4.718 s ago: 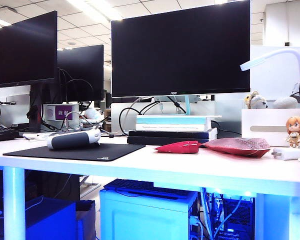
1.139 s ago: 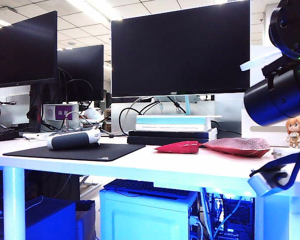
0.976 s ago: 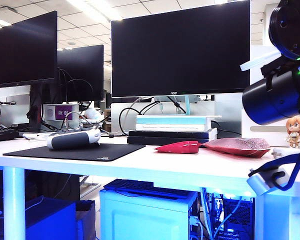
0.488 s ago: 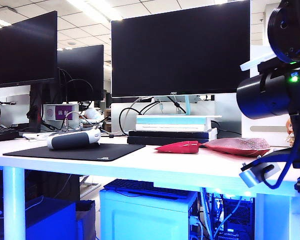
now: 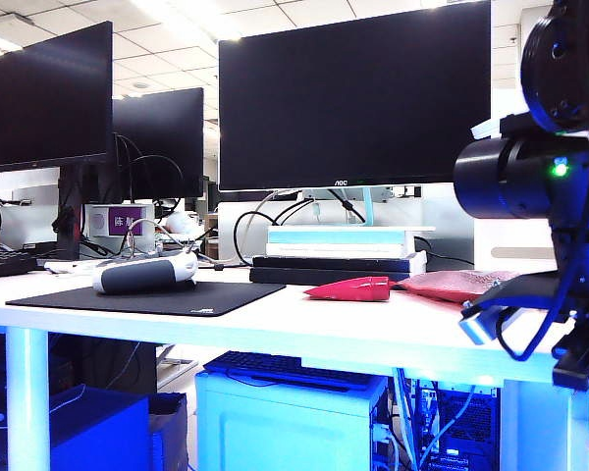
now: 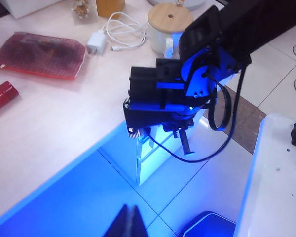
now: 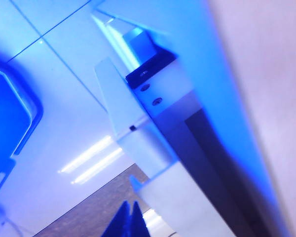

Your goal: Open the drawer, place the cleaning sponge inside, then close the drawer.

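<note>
The cleaning sponge is out of view in every frame. A white box with a grey grip slot, possibly the drawer, stands at the desk's back right, mostly hidden by my right arm; it looks closed. In the left wrist view the right arm hangs over the desk's front edge with its hand pointing down at the floor. My right gripper is shut and empty, below the desk beside a white table leg. My left gripper is shut and empty too, held above the floor in front of the desk.
A flat red packet and a red tube-like item lie mid-desk, seen again in the left wrist view. A black mat carries a grey device. Books sit under the monitor. A charger with cable and a lidded mug stand near the right edge.
The right arm came in from the right and over the last second shifted leftwards, its wrist turning; it now hides the figurine and part of the white box.
</note>
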You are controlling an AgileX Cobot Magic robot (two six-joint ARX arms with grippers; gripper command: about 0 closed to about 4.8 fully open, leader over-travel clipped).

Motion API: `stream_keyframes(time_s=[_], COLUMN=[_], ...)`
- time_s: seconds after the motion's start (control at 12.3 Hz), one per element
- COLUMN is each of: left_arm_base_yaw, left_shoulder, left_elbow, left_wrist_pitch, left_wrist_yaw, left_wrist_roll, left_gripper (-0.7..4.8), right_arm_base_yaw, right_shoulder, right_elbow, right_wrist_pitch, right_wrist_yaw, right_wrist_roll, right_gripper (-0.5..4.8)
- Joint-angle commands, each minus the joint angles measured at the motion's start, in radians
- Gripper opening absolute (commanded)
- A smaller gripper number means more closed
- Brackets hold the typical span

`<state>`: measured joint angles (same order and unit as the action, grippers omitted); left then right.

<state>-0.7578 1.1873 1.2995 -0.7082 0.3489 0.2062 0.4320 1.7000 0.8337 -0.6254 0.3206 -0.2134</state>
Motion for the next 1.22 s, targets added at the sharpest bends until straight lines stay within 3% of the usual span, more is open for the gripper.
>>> stream_keyframes(time_s=[0.08,0.49,1.06,1.22], left_arm_base_yaw=[0.000,0.000,0.000,0.000], left_shoulder=[-0.002,-0.002,-0.002,-0.002], left_elbow=[0.005,0.005,0.005,0.004], left_wrist_pitch=[-0.015,-0.020,-0.021,-0.021], left_wrist_yaw=[0.003,0.004,0.003,0.004], left_wrist_roll=[0.002,-0.001,-0.001,-0.001], left_gripper=[-0.05,-0.05,-0.05,-0.05], right_arm_base_yaw=[0.000,0.000,0.000,0.002], right_shoulder=[0.048,0.119,0.095,0.074], right_elbow=[0.002,0.003,0.004,0.005], right_wrist_pitch=[0.032,0.154,0.210,0.200], right_wrist_yaw=[0.031,0.291,0.440,0.422], right_wrist_roll=[0.003,0.004,0.003,0.004], right_gripper=[-0.01,-0.01,-0.01,-0.01])
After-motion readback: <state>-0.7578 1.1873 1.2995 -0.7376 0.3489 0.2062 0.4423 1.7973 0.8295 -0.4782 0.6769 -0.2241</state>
